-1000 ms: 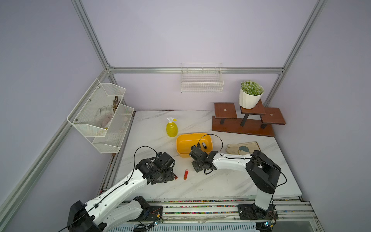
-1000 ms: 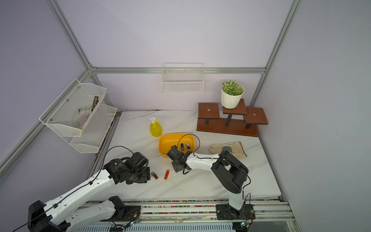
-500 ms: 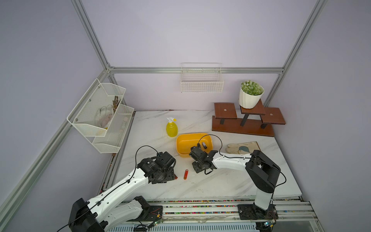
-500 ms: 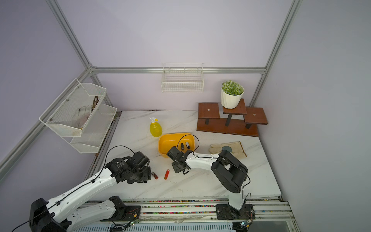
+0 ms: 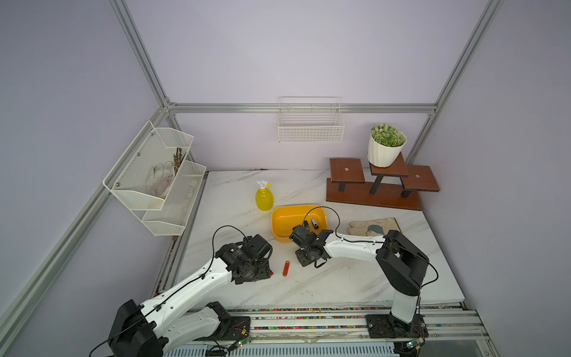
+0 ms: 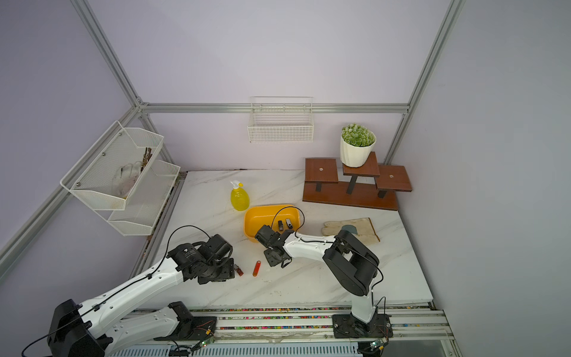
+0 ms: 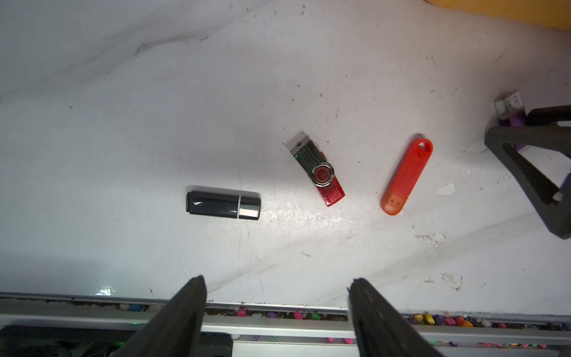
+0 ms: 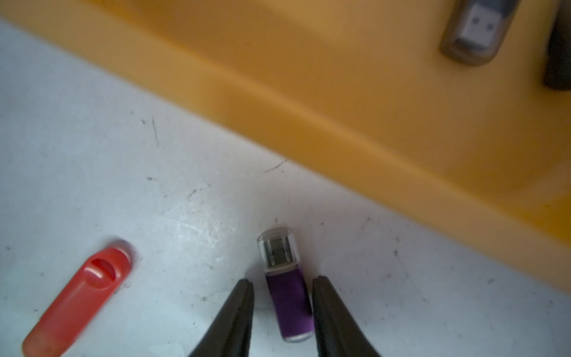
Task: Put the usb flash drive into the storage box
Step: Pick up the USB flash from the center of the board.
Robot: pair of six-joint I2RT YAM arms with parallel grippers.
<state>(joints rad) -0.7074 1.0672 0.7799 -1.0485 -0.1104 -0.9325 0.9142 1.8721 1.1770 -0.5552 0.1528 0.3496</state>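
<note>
The yellow-orange storage box [image 5: 284, 222] [image 6: 259, 219] holds two small drives [image 6: 289, 223]. My right gripper [image 8: 282, 279] [image 5: 309, 258] is down on the table just in front of the box wall [image 8: 309, 92]. Its jaws straddle a purple usb flash drive [image 8: 289, 296] with a clear cap; one finger touches it and a thin gap shows at the other. My left gripper [image 7: 277, 279] [image 5: 262, 272] hangs open and empty over the table's front edge. Ahead of it lie a black drive [image 7: 223, 204], a red-and-black swivel drive [image 7: 319, 170] and an orange drive [image 7: 406, 176] [image 5: 286, 268].
A yellow spray bottle [image 5: 264, 197] stands behind the box and a work glove [image 5: 370, 228] lies to its right. At the back right a wooden stand [image 5: 380, 191] carries a potted plant [image 5: 386, 148]. A wire basket [image 5: 310, 126] and a mesh rack [image 5: 154, 179] hang on the walls.
The right jaws have narrowed around the purple drive. Both arms have stayed almost where they were, and the left jaws keep the same width.
</note>
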